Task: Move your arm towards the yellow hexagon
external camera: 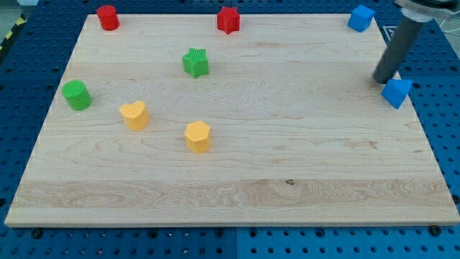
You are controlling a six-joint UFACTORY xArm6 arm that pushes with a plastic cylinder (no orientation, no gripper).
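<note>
- Our rod has no jaws and holds nothing; my tip (381, 79) rests at the board's right edge, touching or just beside the blue block (397, 92).
- The yellow hexagon (198, 136) lies far toward the view's left of my tip, slightly lower.
- We should sweep left and a little down, slowing early so we stop short of it.
- Beyond the yellow hexagon sit a yellow heart (134, 114), green star (195, 62) and green cylinder (76, 95); nothing blocks the path.

Coloured blocks on a pale wooden table (287, 165)

Yellow hexagon (197, 136), yellow heart (134, 114), green cylinder (75, 95), green star (195, 62), red cylinder (108, 17), red star (228, 20), two blue blocks (361, 18) (396, 92); blue pegboard (442, 108) surround.
</note>
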